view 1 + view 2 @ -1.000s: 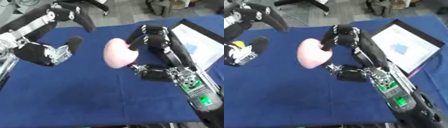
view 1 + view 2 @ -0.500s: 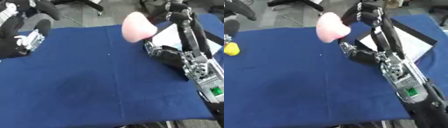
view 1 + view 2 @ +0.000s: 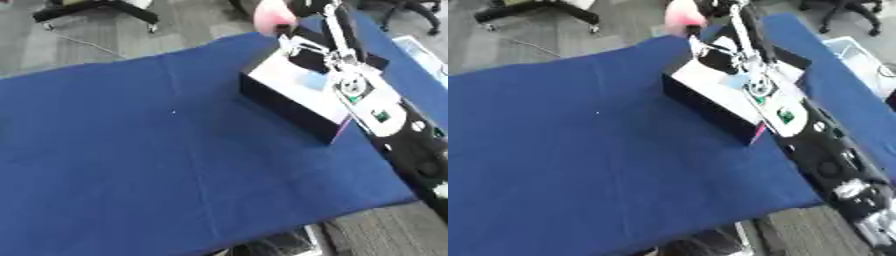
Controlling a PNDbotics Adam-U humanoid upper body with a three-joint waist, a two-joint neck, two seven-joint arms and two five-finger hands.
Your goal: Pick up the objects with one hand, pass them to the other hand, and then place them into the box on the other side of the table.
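Right hand (image 3: pixel 710 6): curled round the pink object (image 3: pixel 682 14), held at one o'clock, raised for release into the box (image 3: pixel 710 102).
Left hand: unseen.

**Pink object held high at the far edge, above the box**

The right arm (image 3: pixel 354 82) reaches from the lower right up toward the top of the view, crossing over the box (image 3: pixel 293 97). At its end the right hand (image 3: pixel 302 7) is curled round a pink rounded object (image 3: pixel 273 17) (its exact kind cannot be made out), held just past the far edge of the blue tablecloth (image 3: pixel 131 150). The box sits on the right side of the table, black-walled with a pale inside and a small blue patch showing in it. The arm hides much of the box's far side. A white-rimmed bin stands beyond the table's right edge.
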